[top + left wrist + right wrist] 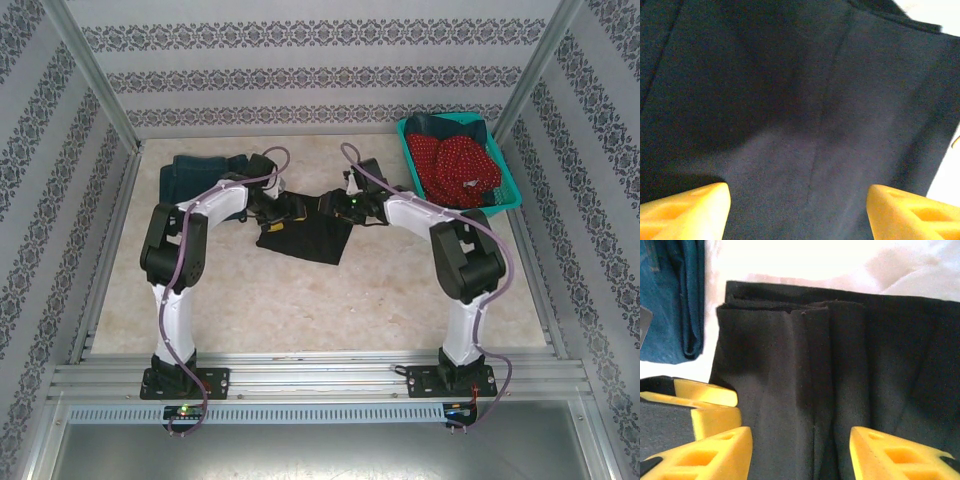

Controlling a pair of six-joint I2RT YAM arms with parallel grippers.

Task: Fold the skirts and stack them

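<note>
I count four soft cloth skirts. One plain black skirt [300,238] lies at the table's centre and one dark blue denim skirt [200,175] at ten o'clock. Two more sit in the basket at two o'clock: a red skirt with small white dots [458,165] and a second dark blue denim skirt [445,126]. There is one teal plastic mesh basket [506,170] and two white-and-black robot arms, left arm [175,300] and right arm [462,320].

Black skirt [310,240] folded at centre, denim skirt [195,175] left, red skirt [462,165] right
</note>
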